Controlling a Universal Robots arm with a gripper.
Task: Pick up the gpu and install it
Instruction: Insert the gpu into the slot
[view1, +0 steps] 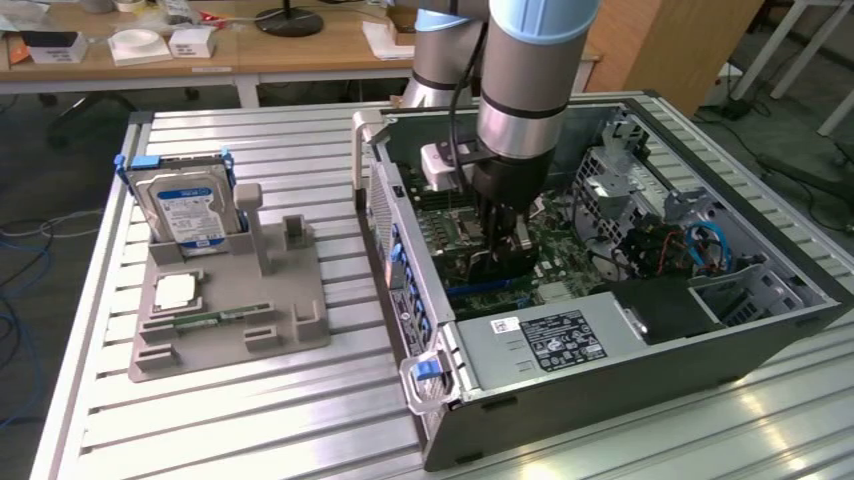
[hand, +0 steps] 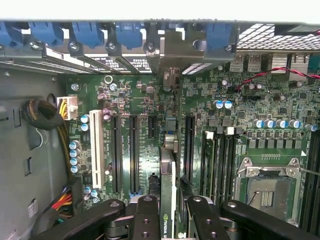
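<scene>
Gripper (hand: 170, 226) clamping gpu (hand: 168, 187), edge-on over motherboard (hand: 150, 165)

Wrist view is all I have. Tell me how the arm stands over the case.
Observer: The arm points straight down into the open case. The pincer, shut on the gpu, is low over the motherboard near the case's middle.
Operator: Report what's on the table outside the case.
Observer: A grey holder sits at the exterior view's left of the case, with the hard drive standing upright in it.
Operator: Confirm the memory stick.
Observer: The small green memory stick lies flat on the holder, nearer the camera than the hard drive.
</scene>
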